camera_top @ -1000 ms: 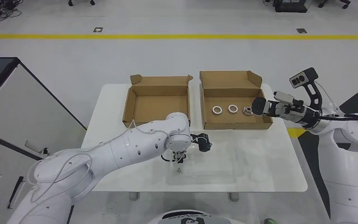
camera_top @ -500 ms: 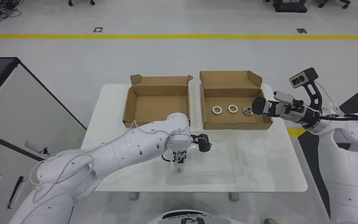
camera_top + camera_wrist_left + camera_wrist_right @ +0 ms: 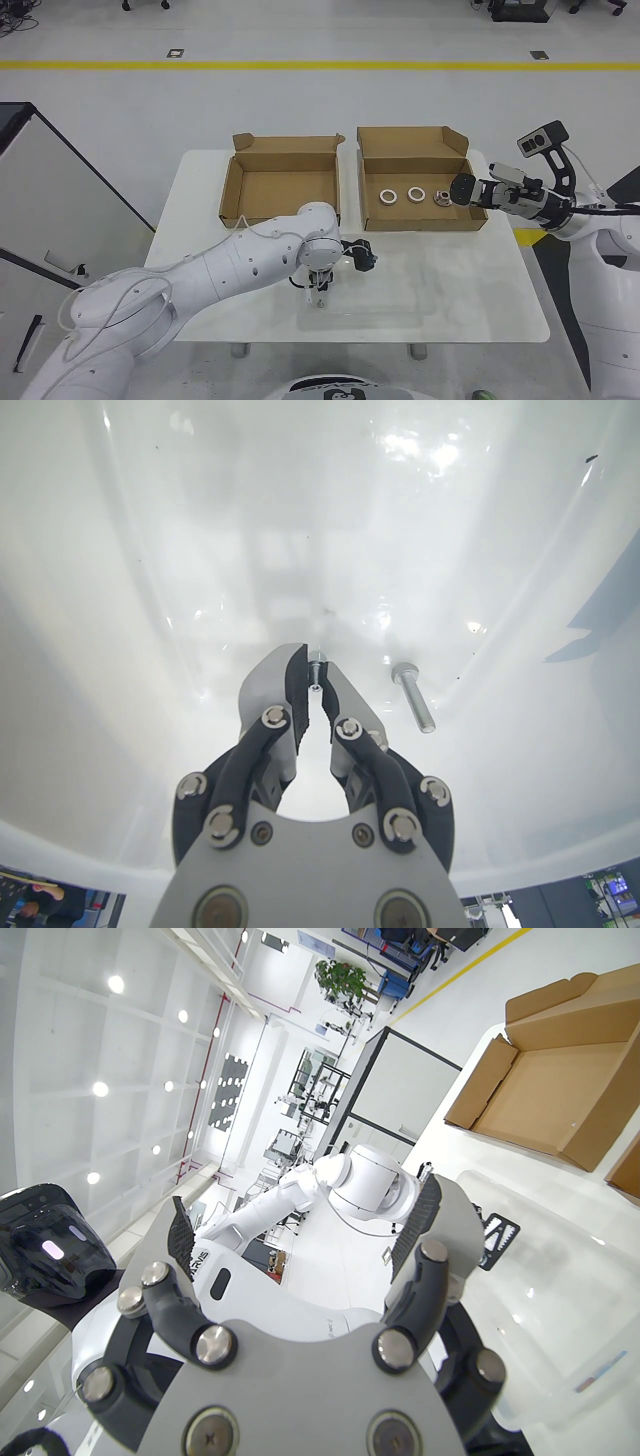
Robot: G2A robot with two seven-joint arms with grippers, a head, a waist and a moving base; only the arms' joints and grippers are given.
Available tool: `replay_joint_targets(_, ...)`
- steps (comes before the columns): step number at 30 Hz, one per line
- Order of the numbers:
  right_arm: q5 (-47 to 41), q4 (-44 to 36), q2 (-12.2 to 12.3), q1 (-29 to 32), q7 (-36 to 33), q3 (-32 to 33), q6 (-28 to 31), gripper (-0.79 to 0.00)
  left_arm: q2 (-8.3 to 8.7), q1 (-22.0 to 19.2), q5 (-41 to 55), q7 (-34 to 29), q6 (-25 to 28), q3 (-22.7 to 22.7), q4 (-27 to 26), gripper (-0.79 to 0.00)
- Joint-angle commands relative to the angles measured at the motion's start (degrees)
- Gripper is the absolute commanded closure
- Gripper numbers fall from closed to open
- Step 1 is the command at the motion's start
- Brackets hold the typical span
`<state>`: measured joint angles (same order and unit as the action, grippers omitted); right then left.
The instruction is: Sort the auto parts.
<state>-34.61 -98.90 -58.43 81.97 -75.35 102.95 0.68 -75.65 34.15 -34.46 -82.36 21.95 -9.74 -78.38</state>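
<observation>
Left wrist view: L gripper [image 3: 314,680] pinching small bolt [image 3: 315,670] at shank; prob light, stiff, slick, so threads best hold. 2nd bolt [image 3: 413,698] just beside. R gripper [image 3: 305,1215] spread wide, empty.

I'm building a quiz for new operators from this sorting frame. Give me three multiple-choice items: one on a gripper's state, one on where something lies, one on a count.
1. The left gripper, down in the clear bin, is: A open and empty; B shut on a bolt; C shut on a nut.
2. The round parts lie: A in the clear bin; B on the floor; C in the box beside the right gripper.
3. The round parts number: A two; B three; C five.
Answers: 1 B, the left wrist view shows the bolt pinched in its jaws. 2 C, the top view shows them inside that box. 3 B, three sit in a row.
</observation>
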Motion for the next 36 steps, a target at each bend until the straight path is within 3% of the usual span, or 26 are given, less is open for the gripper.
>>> replay_joint_targets(1, 0.0, 0.0, 0.0, 0.0, 0.0, 0.0, 0.0, -0.785, -0.06, -0.23, 0.08, 0.06, 0.05, 0.0, 0.45, 0.0)
replay_joint_targets(10, 0.0, 0.0, 0.0, 0.0, 0.0, 0.0, 0.0, -0.785, 0.95, -4.39, 4.74, -0.46, -0.48, 0.0, -3.36, 0.0)
replay_joint_targets(18, 0.0, 0.0, 0.0, 0.0, 0.0, 0.0, 0.0, -0.785, 4.56, -7.94, 9.37, -2.67, -2.7, -2.91, -15.66, 0.0)
replay_joint_targets(23, 0.0, 0.0, 0.0, 0.0, 0.0, 0.0, 0.0, -0.785, 6.63, -8.38, 10.22, -3.4, -3.43, -4.63, -20.54, 0.0)
replay_joint_targets(36, 0.0, 0.0, 0.0, 0.0, 0.0, 0.0, 0.0, -0.785, 6.98, -7.91, 10.49, -1.89, -4.12, -5.54, -20.66, 0.0)
